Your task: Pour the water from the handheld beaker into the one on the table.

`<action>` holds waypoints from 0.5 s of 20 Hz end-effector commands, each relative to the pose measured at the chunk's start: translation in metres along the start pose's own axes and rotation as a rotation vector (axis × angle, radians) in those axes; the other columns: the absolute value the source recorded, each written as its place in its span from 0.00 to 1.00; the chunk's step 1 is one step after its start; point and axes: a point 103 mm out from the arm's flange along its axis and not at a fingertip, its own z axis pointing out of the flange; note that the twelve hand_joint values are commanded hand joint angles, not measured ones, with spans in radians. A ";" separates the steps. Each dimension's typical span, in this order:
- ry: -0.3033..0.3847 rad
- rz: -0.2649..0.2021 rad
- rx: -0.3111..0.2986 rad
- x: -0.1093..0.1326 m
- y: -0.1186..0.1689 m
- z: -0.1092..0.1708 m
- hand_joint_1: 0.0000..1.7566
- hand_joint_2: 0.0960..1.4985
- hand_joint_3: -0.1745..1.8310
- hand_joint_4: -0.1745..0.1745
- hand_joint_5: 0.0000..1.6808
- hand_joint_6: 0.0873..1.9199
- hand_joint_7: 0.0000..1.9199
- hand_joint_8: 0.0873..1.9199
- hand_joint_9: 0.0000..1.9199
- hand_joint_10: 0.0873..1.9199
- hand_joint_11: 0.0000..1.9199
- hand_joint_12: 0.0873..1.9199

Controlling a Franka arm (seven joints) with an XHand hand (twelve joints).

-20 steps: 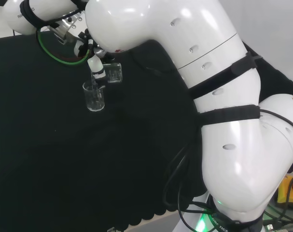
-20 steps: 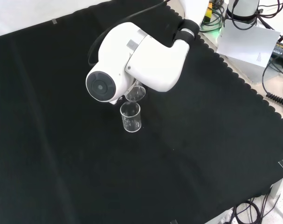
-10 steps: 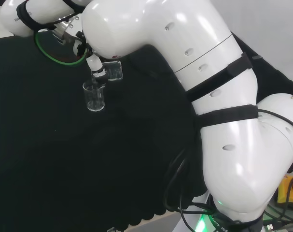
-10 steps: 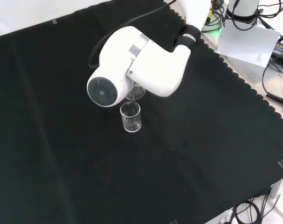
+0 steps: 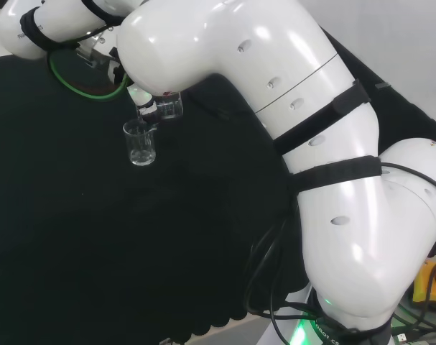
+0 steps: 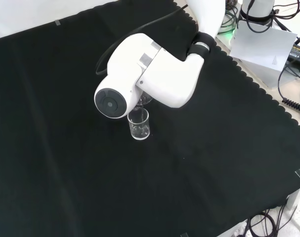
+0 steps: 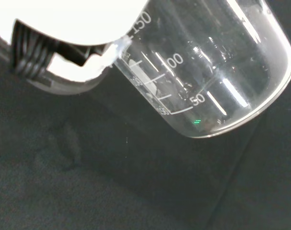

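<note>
A small clear beaker [image 5: 141,142] stands upright on the black cloth, also seen in the front view [image 6: 139,123]. A second clear beaker [image 5: 169,106] is held just above and to the right of it, tipped on its side with its mouth toward the standing one. The hand [image 5: 143,102] is shut on this tipped beaker and is mostly hidden behind the arm's big white link [image 6: 140,79]. In the front view a sliver of the held beaker [image 6: 145,100] shows under that link. The wrist view shows the held beaker [image 7: 207,67] close up beside a white part of the hand [image 7: 64,19].
A green cable loop [image 5: 88,88] hangs from the arm beside the hand in the head view. In the front view, the cloth's scalloped edge [image 6: 258,89] runs along the right, with a white sheet [image 6: 263,47] and cables [image 6: 293,98] beyond it.
The arm's link has moved lower and closer to the standing beaker in the front view, covering more of the held beaker. The held beaker has shifted slightly farther back in the head view.
</note>
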 end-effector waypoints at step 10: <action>-0.005 0.003 -0.008 0.004 -0.002 -0.003 0.74 0.31 0.53 0.41 0.72 0.40 0.72 0.32 0.74 0.18 0.61 0.42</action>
